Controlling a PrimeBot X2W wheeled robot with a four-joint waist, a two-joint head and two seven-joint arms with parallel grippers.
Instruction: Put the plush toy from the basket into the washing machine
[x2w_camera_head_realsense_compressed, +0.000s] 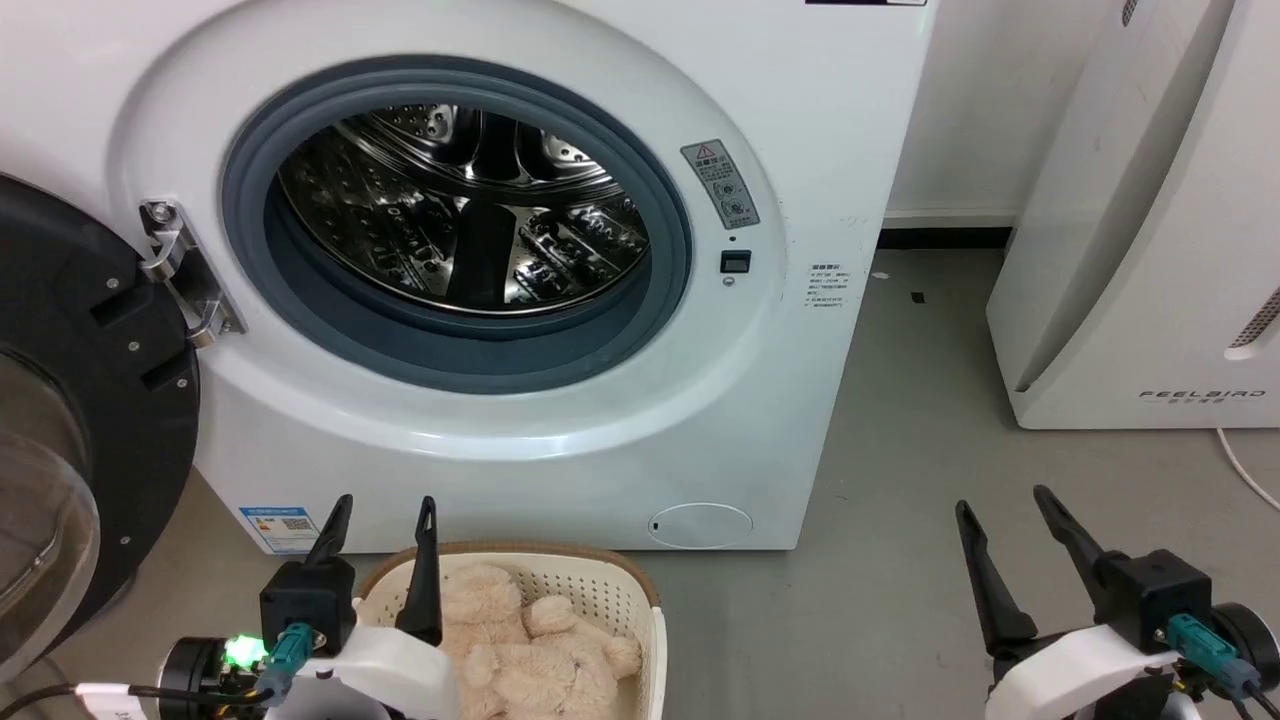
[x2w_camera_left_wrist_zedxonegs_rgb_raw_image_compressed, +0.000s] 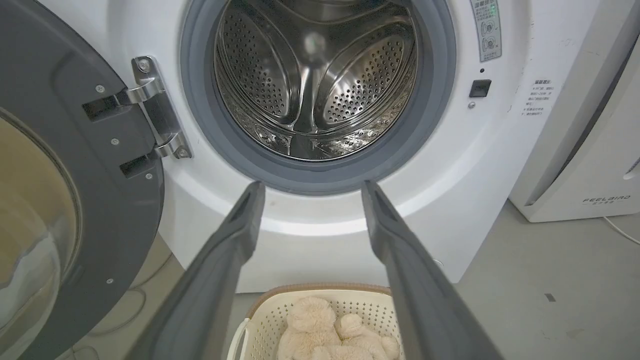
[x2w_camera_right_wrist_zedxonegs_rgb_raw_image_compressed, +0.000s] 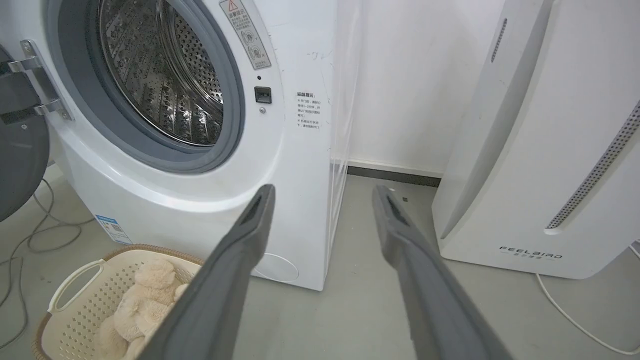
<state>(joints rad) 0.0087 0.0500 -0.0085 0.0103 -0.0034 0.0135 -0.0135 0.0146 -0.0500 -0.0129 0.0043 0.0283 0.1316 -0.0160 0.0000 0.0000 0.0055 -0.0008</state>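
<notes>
Cream plush toy (x2w_camera_head_realsense_compressed: 530, 650) is lying in the basket (x2w_camera_head_realsense_compressed: 610, 590) before the washing machine (x2w_camera_head_realsense_compressed: 500, 450); left pincer (x2w_camera_head_realsense_compressed: 385, 510) and right pincer (x2w_camera_head_realsense_compressed: 1000, 500) are hanging released. It's looking soft, light; pinching the plump torso seems best.

Fluffy cream pile, matt, on plush toy (x2w_camera_head_realsense_compressed: 530, 650). Smooth cream plastic, perf. walls, brown woven-look rim on basket (x2w_camera_head_realsense_compressed: 600, 585). Glossy smooth white shell on washing machine (x2w_camera_head_realsense_compressed: 800, 150); shiny perf. steel drum (x2w_camera_head_realsense_compressed: 400, 210), mirror-like; matt grey-blue rubbery-looking gasket (x2w_camera_head_realsense_compressed: 470, 355). Matt black frame w/ clear glass on door (x2w_camera_head_realsense_compressed: 90, 330); bright metal hinge (x2w_camera_head_realsense_compressed: 185, 265). Dull smooth grey floor (x2w_camera_head_realsense_compressed: 900, 480). Smooth white plastic-looking FEELBIRD appliance (x2w_camera_head_realsense_compressed: 1130, 250).
</notes>
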